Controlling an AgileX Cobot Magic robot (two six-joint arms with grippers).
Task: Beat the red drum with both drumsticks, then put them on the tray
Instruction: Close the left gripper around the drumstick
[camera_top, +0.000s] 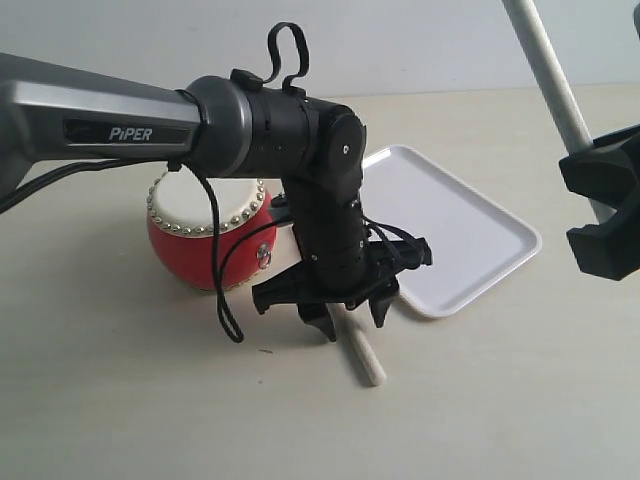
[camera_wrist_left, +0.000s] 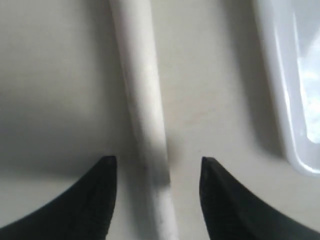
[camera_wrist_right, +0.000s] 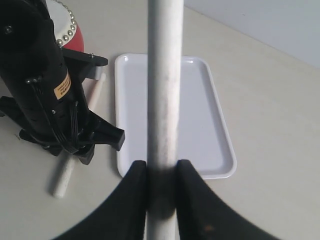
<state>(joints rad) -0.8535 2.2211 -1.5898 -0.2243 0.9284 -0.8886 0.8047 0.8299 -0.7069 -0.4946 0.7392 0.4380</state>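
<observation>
The red drum (camera_top: 205, 240) with its cream head stands on the table behind the left arm. One drumstick (camera_top: 364, 358) lies on the table between the drum and the tray. My left gripper (camera_top: 348, 322) is open, low over that stick, its fingers (camera_wrist_left: 100, 195) either side of the stick (camera_wrist_left: 142, 110) without touching it. My right gripper (camera_top: 600, 215) is shut on the other drumstick (camera_top: 545, 70), held up in the air at the right; in the right wrist view that stick (camera_wrist_right: 164, 75) runs out from between the fingers (camera_wrist_right: 132, 190). The white tray (camera_top: 480, 240) lies empty.
The left arm's body (camera_wrist_right: 42, 85) stands between the drum (camera_wrist_right: 67, 27) and the tray (camera_wrist_right: 200, 110). The tray's rim (camera_wrist_left: 285, 100) lies close beside the left gripper.
</observation>
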